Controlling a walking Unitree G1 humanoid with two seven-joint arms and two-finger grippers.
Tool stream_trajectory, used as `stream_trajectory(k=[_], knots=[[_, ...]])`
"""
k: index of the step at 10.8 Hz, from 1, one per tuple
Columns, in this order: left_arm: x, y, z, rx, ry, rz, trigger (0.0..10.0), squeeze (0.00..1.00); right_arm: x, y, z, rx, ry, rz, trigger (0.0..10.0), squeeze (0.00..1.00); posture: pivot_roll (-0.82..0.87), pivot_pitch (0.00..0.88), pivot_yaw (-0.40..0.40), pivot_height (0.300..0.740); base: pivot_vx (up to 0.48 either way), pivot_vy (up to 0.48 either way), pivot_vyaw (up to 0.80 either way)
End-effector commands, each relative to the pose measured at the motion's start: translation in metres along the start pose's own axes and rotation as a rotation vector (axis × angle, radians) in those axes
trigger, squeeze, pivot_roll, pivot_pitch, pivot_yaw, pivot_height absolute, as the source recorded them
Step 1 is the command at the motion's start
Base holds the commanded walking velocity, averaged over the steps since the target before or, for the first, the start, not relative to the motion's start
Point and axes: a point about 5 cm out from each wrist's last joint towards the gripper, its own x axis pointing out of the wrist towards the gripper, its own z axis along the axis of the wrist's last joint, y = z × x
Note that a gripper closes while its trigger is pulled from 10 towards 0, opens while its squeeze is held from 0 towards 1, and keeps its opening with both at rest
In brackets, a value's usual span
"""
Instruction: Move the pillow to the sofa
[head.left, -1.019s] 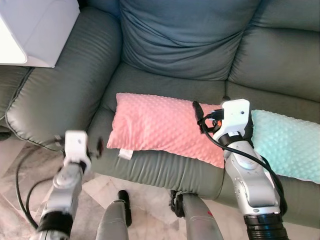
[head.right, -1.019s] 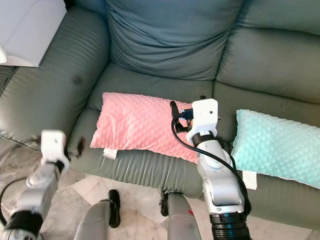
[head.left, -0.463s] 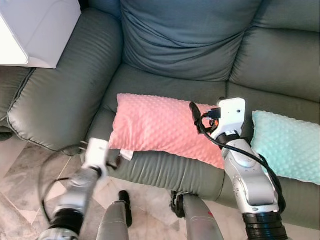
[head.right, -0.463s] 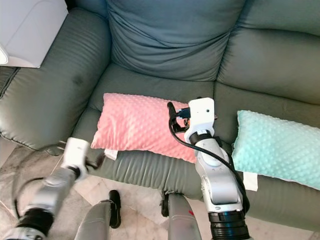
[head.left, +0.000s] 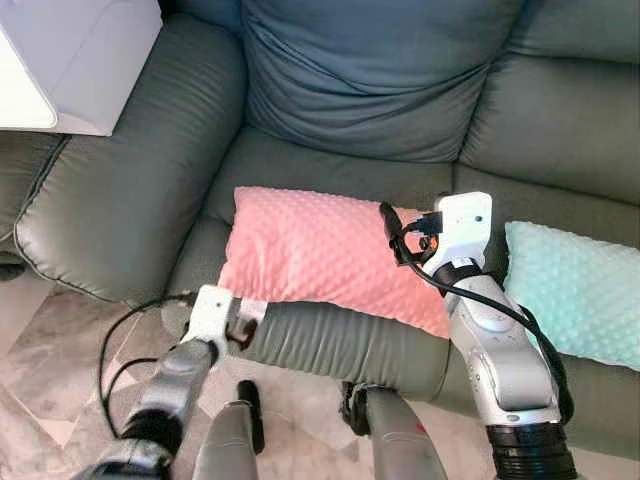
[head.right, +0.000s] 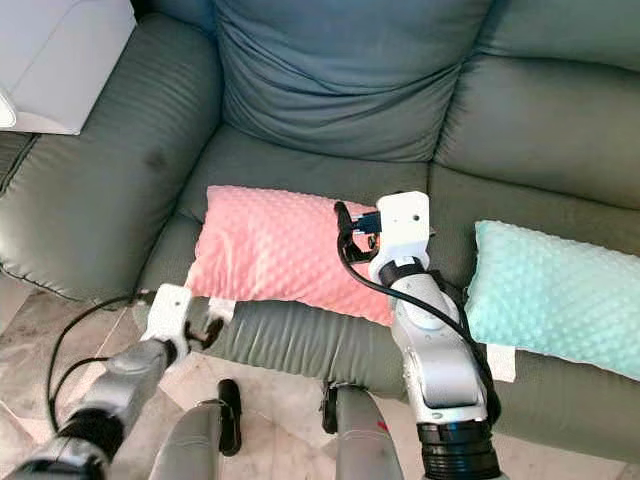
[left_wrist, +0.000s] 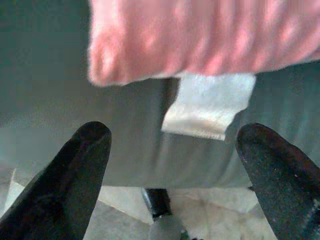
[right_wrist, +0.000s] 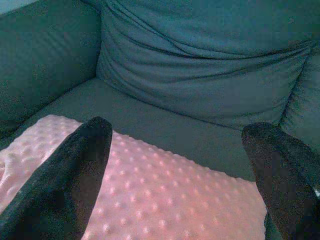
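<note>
Left end effector (left_wrist: 172, 150) advanced to pink pillow (head.left: 320, 255) corner, spread wide; right end effector (right_wrist: 180, 165) spread above pillow.

A home living room is showing here — a grey-green leather sofa (head.left: 330, 110) with padded back cushions and a rounded armrest (head.left: 120, 190) is filling the scene. Two dimpled throw pillows, a pink pillow (head.left: 320, 255) and a mint pillow (head.left: 575, 290), are lying on its seat — and marble-patterned floor tiles (head.left: 45, 350) are running beneath.
</note>
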Motion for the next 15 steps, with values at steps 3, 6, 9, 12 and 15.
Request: stream_trajectory(k=[3, 6, 9, 12, 15], knots=[[0.002, -0.009, -0.009, -0.011, 0.018, 0.014, 10.0, 0.0, -0.004, 0.0, 0.003, 0.001, -0.006, -0.001, 10.0, 0.0, -0.14, 0.372, 0.003, 0.74, 0.0, 0.0, 0.0], [0.007, -0.014, -0.002, -0.002, -0.003, 0.051, 10.0, 0.0, -0.004, 0.001, 0.004, 0.002, -0.008, -0.006, 10.0, 0.0, -0.15, 0.37, 0.0, 0.74, 0.0, 0.0, 0.0], [0.009, -0.015, 0.002, 0.008, -0.014, 0.094, 10.0, 0.0, -0.003, 0.0, 0.005, -0.001, -0.014, -0.01, 10.0, 0.0, -0.15, 0.367, -0.001, 0.74, 0.0, 0.0, 0.0], [0.011, -0.013, 0.008, 0.0, -0.032, 0.145, 10.0, 0.0, -0.003, 0.0, 0.006, -0.002, -0.019, -0.014, 10.0, 0.0, -0.16, 0.365, -0.001, 0.74, 0.0, 0.0, 0.0], [0.013, -0.015, 0.016, 0.03, -0.052, 0.172, 10.0, 0.0, -0.002, -0.001, 0.006, -0.006, -0.023, -0.018, 10.0, 0.0, -0.16, 0.363, 0.0, 0.74, 0.0, 0.0, 0.0]])
